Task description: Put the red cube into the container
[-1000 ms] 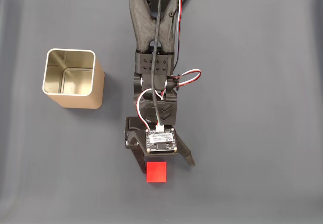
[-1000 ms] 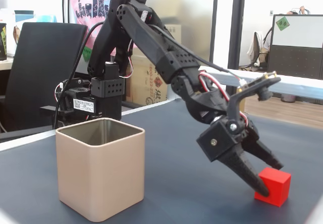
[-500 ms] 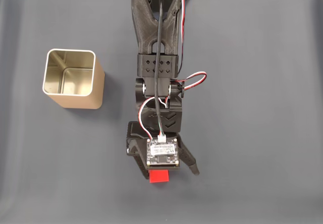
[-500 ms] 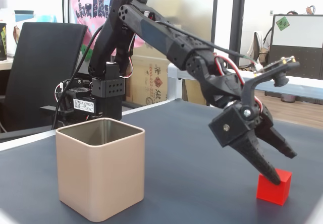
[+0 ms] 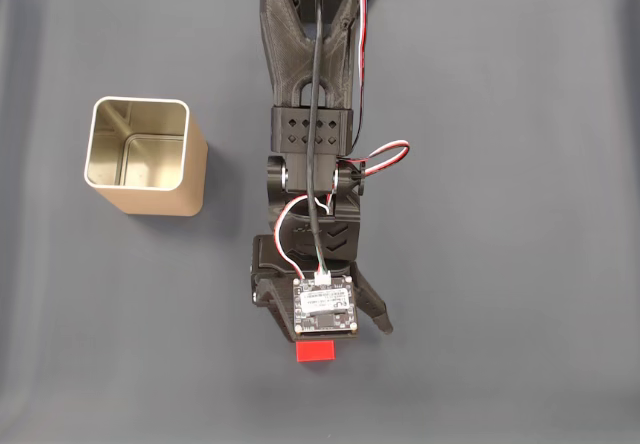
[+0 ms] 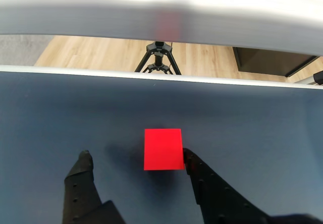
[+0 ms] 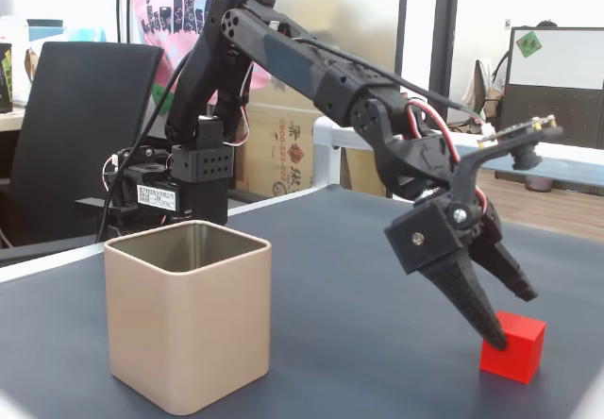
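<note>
1. The hand (image 6: 136, 161) is being held low over the dark bench (image 5: 520, 214), its fingers spread apart.
2. In the wrist view the cube (image 6: 162, 149) is lying on the bench between the fingers; the right finger (image 6: 202, 176) is touching or just beside the cube's right edge, while the left finger (image 6: 83, 171) is standing apart from it.
3. In a fixed view from above, the cube (image 5: 315, 350) is being half hidden by the small circuit board (image 5: 323, 309) riding on the wrist.
4. From the side, the cube (image 7: 512, 345) is sitting at the bench's near right, with a fingertip (image 7: 491, 329) at its upper left edge.
5. The tin (image 5: 140, 159) is standing upright and open, well apart from the cube, off to the left; nothing is lying between them.
6. Behind the bench, an office chair (image 7: 71, 126) and cardboard boxes (image 7: 278, 150) are being seen.
</note>
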Controlling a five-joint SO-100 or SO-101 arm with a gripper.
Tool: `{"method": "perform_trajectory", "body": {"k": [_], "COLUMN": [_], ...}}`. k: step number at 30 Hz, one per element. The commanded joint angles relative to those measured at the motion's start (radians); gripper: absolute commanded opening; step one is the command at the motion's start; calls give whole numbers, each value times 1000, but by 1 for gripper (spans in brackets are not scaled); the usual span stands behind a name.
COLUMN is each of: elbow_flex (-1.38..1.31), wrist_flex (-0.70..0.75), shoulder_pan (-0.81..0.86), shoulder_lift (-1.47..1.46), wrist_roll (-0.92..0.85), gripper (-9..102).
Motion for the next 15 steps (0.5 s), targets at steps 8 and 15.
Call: {"method": "perform_trajectory", "body": {"k": [8,15], "elbow_flex": [-64,-61], "wrist_flex": [-23,-43], "shoulder_pan": [9,23], "shoulder_lift": [0,2], "wrist_roll": [-12,-11], "gripper": [35,29]}}
